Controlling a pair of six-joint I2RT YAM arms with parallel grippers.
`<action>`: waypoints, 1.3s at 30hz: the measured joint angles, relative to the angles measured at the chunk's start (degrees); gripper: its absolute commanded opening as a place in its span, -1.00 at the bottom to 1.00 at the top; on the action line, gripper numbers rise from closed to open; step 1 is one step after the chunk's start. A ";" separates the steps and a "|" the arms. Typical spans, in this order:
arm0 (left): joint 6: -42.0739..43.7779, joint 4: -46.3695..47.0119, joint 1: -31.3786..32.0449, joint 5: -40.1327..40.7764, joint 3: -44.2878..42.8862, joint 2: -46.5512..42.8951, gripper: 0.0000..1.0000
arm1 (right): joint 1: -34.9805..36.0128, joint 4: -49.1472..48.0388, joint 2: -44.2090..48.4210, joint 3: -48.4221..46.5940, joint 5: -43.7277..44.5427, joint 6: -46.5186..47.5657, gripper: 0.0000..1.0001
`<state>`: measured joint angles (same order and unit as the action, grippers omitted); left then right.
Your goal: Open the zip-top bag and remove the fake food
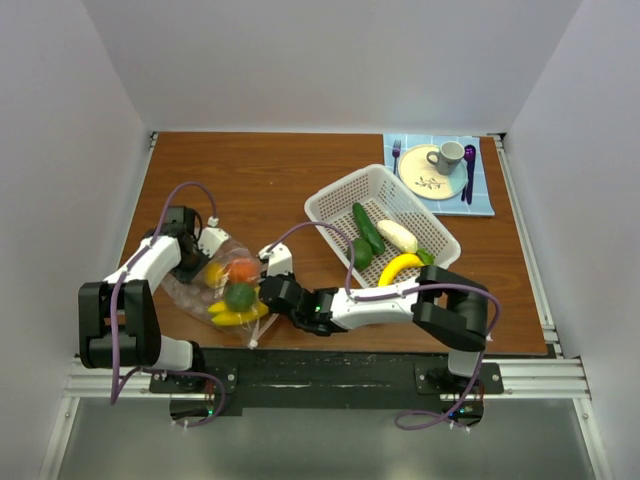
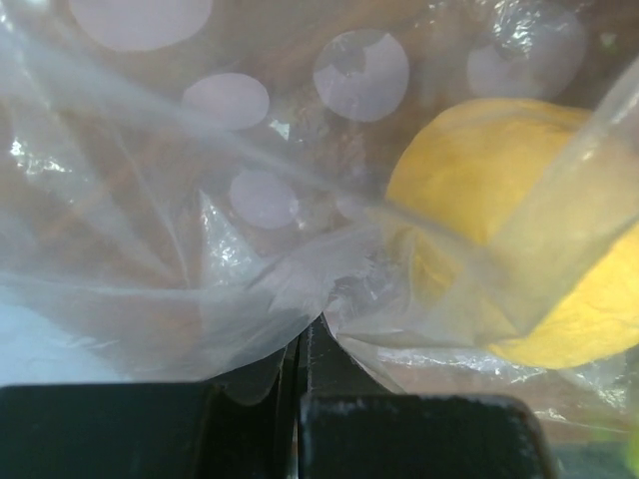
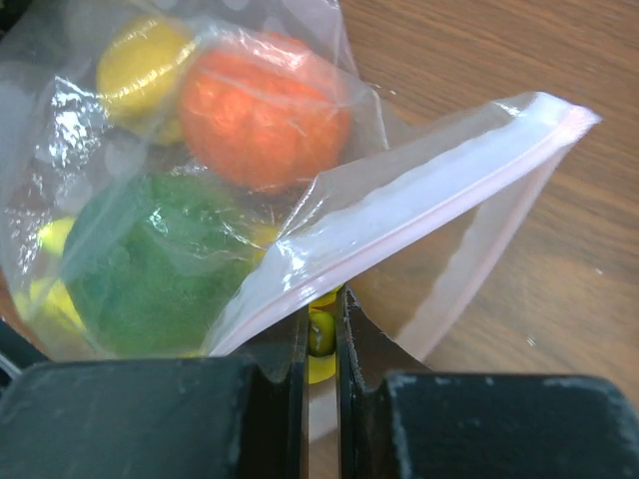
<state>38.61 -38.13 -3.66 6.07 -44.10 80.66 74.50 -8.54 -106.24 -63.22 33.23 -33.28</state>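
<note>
Crinkly clear plastic is what the zip-top bag (image 1: 222, 292) is made of, and in the overhead view it is lying near the near-left corner of the wooden worktop (image 1: 260, 180), bulging with fake food (image 1: 238, 295) in yellow, orange and green. The left gripper (image 1: 196, 266) is meeting the bag's left side while the right gripper (image 1: 268, 290) is meeting its right side. A white perforated basket (image 1: 330, 195) is sitting right of the worktop's centre, holding a cucumber, a rounder green piece, a white piece and a banana. A cream plate (image 1: 420, 170) with a grey mug (image 1: 447, 155) is resting at the far-right corner. In the left wrist view, the left gripper (image 2: 303, 337) is pressing its fingers together on a wrinkled fold of the bag (image 2: 200, 249), with a yellow fruit (image 2: 499, 230) showing through the film on the right. In the right wrist view, the right gripper (image 3: 321, 321) is clamping narrowly on a banana's tip at the bag's lip, where the pinkish zip strip (image 3: 429, 190) is running up to the right and the mouth is gaping open behind it. An orange piece (image 3: 265, 110), a dark green piece (image 3: 150, 259) and a yellow piece (image 3: 140, 65) are crowding inside the bag (image 3: 60, 140).
</note>
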 measured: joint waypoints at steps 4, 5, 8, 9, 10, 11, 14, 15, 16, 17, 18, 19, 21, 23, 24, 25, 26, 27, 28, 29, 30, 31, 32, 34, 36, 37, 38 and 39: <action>0.00 0.17 -0.02 0.15 0.07 0.00 -1.00 | 0.00 2.14 5.27 4.50 0.26 -1.25 -1.00; 0.02 0.35 -0.02 0.20 0.17 0.00 -1.00 | 0.00 2.69 6.75 5.66 0.31 -1.60 -1.00; 0.02 0.63 -0.02 0.24 0.48 0.02 -1.00 | 0.00 4.59 11.58 9.35 0.72 -2.95 -1.00; 0.02 0.79 -0.02 0.24 0.55 0.09 -1.00 | 0.00 5.18 13.16 10.56 0.96 -3.41 -1.00; 0.02 0.90 -0.02 0.26 0.57 0.15 -1.00 | 0.00 5.86 14.62 11.63 1.33 -3.87 -1.00; 0.02 0.98 -0.02 0.28 0.57 0.24 -1.00 | 0.00 6.80 15.98 12.48 1.79 -4.26 -1.00; 0.00 1.22 -0.02 0.31 0.61 0.52 -1.00 | 0.00 10.80 18.45 13.22 2.99 -5.01 -1.00; 0.00 1.22 -0.02 0.31 0.61 0.55 -1.00 | 0.00 12.66 19.23 13.22 3.41 -5.25 -1.00; 0.00 1.25 -0.02 0.31 0.61 0.57 -1.00 | 0.00 14.49 19.93 13.22 3.72 -5.33 -1.00; 0.00 1.27 -0.02 0.31 0.61 0.59 -1.00 | 0.00 15.87 20.65 13.22 3.91 -5.38 -1.00; 0.00 1.29 -0.02 0.28 0.61 0.61 -1.00 | 0.00 17.66 21.66 13.25 4.31 -5.51 -1.00; 0.02 1.33 -0.02 0.28 0.61 0.66 -1.00 | 0.00 19.17 22.93 13.44 4.85 -5.66 -1.00; 0.00 1.53 -0.02 0.28 0.68 0.81 -1.00 | 0.02 23.02 27.63 14.45 5.97 -6.12 -1.00; 0.00 1.88 -0.02 0.28 0.92 0.98 -1.00 | 0.07 26.27 32.72 15.15 7.41 -6.71 -1.00; 0.00 1.99 -0.02 0.28 0.94 1.11 -1.00 | 0.07 27.85 36.28 15.54 8.44 -6.86 -1.00; 0.00 2.14 -0.02 0.28 0.96 1.27 -1.00 | 0.04 28.92 38.86 15.72 9.46 -6.91 -1.00; 0.00 2.27 -0.02 0.28 0.96 1.42 -1.00 | 0.04 30.16 41.83 15.78 10.82 -7.02 -1.00; -0.02 2.32 -0.02 0.24 0.96 1.62 -1.00 | -0.02 31.65 44.87 15.56 12.61 -7.30 -1.00; -0.04 2.29 -0.02 0.13 0.96 1.75 -1.00 | -0.15 33.59 47.15 15.04 14.95 -7.91 -1.00; -0.07 2.19 -0.02 -0.07 0.92 1.86 -1.00 | -0.48 34.73 47.80 14.60 16.13 -8.24 -1.00; -0.11 1.73 -0.02 -0.39 0.72 1.92 -1.00 | -0.96 37.03 48.00 13.64 17.62 -9.33 -1.00; -0.22 0.81 -0.02 -1.01 0.26 1.95 -1.00 | -1.95 40.30 47.63 12.15 19.65 -10.99 -1.00; -0.39 -0.07 -0.02 -1.70 -0.31 1.95 -1.00 | -3.32 43.39 46.73 10.49 21.81 -12.94 -1.00; -0.57 -2.01 -0.02 -2.75 -1.81 1.95 -1.00 | -6.47 49.66 43.95 7.98 25.70 -17.46 -1.00; -0.70 -4.00 -0.02 -4.13 -3.74 1.77 -1.00 | -9.64 54.31 41.62 7.28 28.15 -21.16 -0.99; -0.87 -5.55 -0.02 -5.05 -5.20 1.55 -1.00 | -11.61 56.74 40.39 7.28 29.07 -23.06 -0.83; -1.11 -6.49 -0.02 -5.92 -6.25 1.18 -1.00 | -13.46 58.73 39.30 7.41 29.66 -24.50 -0.43; -1.44 -7.93 -0.02 -6.99 -7.58 0.68 -1.00 | -15.04 59.95 38.49 7.63 30.03 -25.44 -0.33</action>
<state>37.17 -46.06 -3.68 -0.93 -51.68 81.34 59.46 51.42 -67.75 -55.59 63.26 -58.72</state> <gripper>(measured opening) 0.013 0.084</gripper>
